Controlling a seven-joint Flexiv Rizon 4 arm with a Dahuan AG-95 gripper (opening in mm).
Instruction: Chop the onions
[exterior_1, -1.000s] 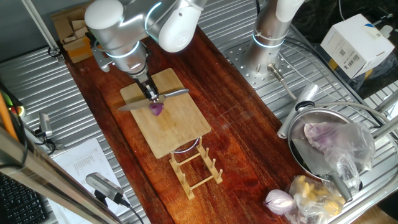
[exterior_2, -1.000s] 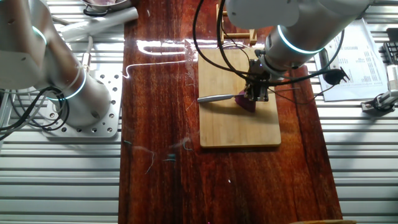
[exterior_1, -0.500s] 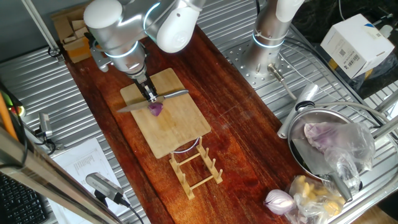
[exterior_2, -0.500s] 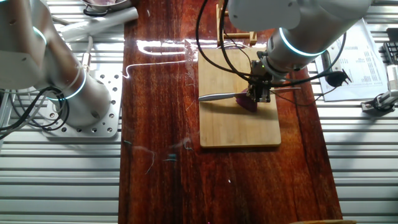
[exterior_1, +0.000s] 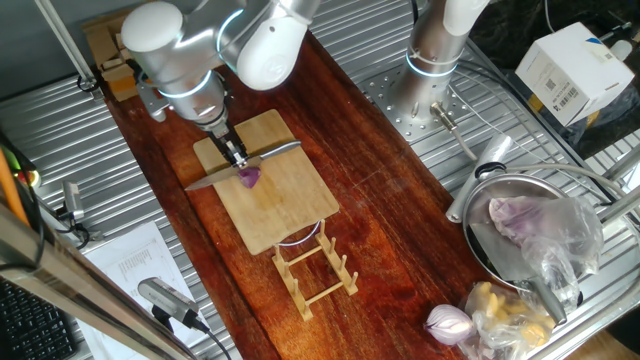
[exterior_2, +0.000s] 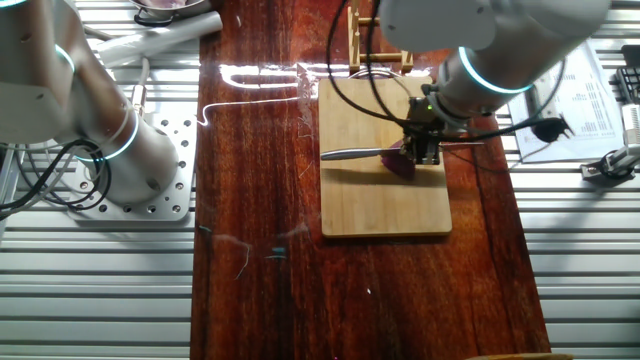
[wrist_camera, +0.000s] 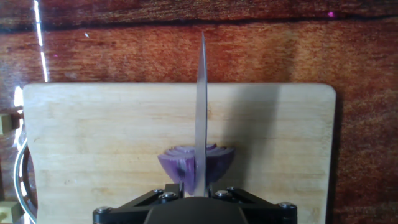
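A small purple onion wedge (exterior_1: 250, 178) (exterior_2: 399, 166) (wrist_camera: 172, 165) lies on the wooden cutting board (exterior_1: 272, 212) (exterior_2: 385, 205) (wrist_camera: 93, 143). My gripper (exterior_1: 236, 157) (exterior_2: 424, 152) (wrist_camera: 194, 190) is shut on a steel knife (exterior_1: 207, 179) (exterior_2: 352, 155) (wrist_camera: 200, 112) and hangs right over the wedge. The blade stands on edge across the middle of the wedge, and in the hand view it hides a strip of the wedge. Whether it has cut into the flesh does not show. The fingertips show below the gripper body, closed on the knife.
A wooden dish rack (exterior_1: 313, 268) (exterior_2: 378, 52) stands at one end of the board. A metal bowl (exterior_1: 478, 258) holds a plastic-wrapped lump (exterior_1: 525, 218), with a whole red onion (exterior_1: 448, 322) beside it. A second arm's base (exterior_1: 431, 62) (exterior_2: 112, 152) stands beside the dark wooden tabletop.
The arm and the knife have shifted a little along the blade's line, tip-ward, over the wedge. The wedge has stayed where it was.
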